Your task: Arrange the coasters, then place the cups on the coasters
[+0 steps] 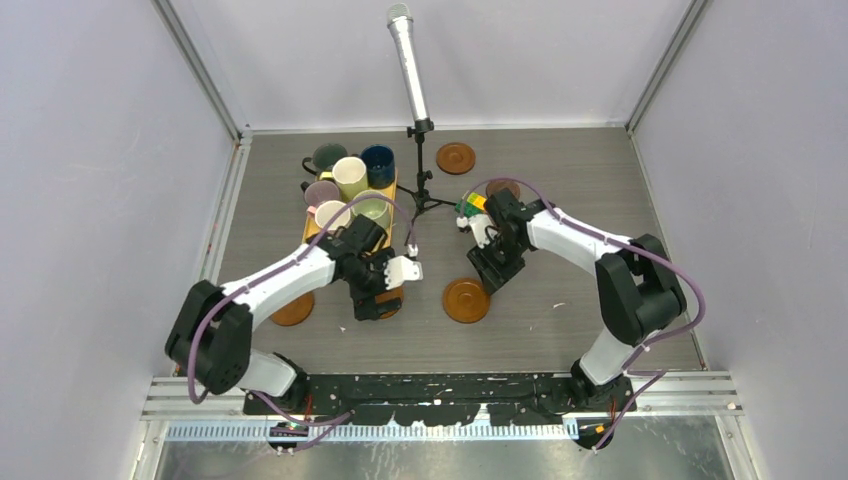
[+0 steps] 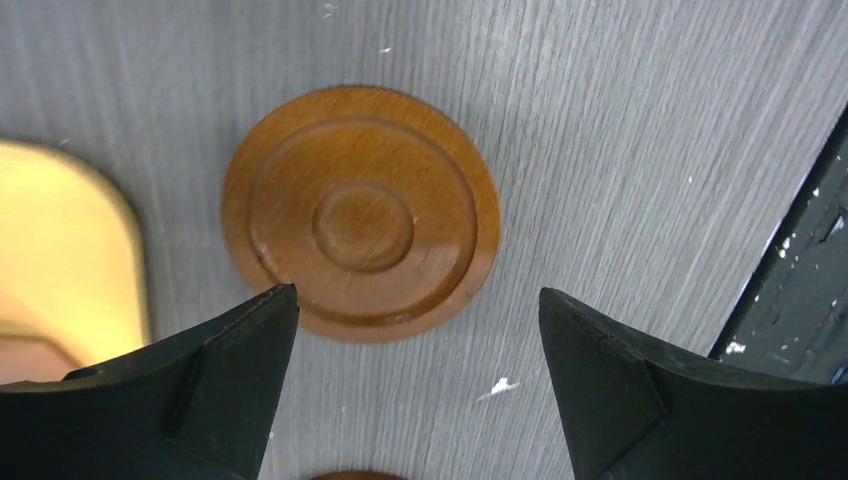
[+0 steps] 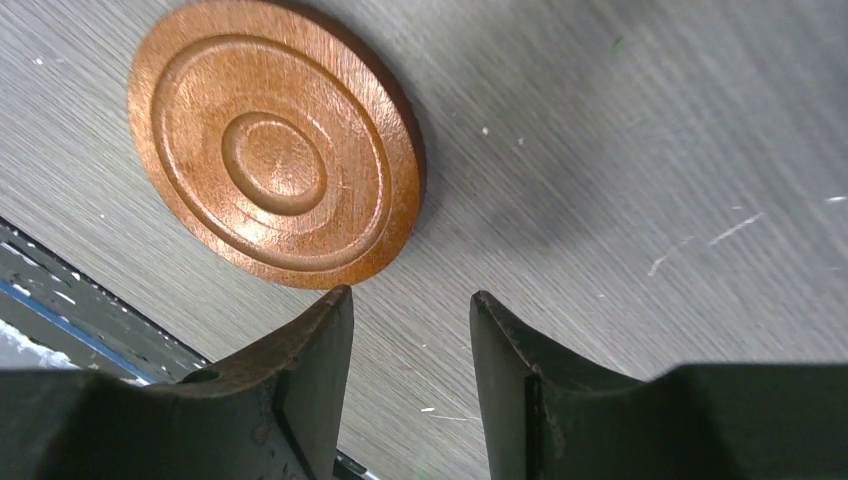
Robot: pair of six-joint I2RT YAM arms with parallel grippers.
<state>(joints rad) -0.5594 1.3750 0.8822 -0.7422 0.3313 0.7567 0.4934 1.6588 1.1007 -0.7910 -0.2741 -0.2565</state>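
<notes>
Several mugs, among them a cream one and a navy one, stand bunched at the back left. Brown coasters lie at the back, beside the cube, at centre and at front left. My left gripper hangs open and empty over the table, with one coaster just beyond its tips and the rim of another below it. My right gripper is open and holds nothing. It hovers next to the centre coaster.
The mugs stand on an orange-yellow tray. A microphone on a small tripod stands at the back centre. A multicoloured cube sits by the right wrist. The black base rail borders the table's near edge.
</notes>
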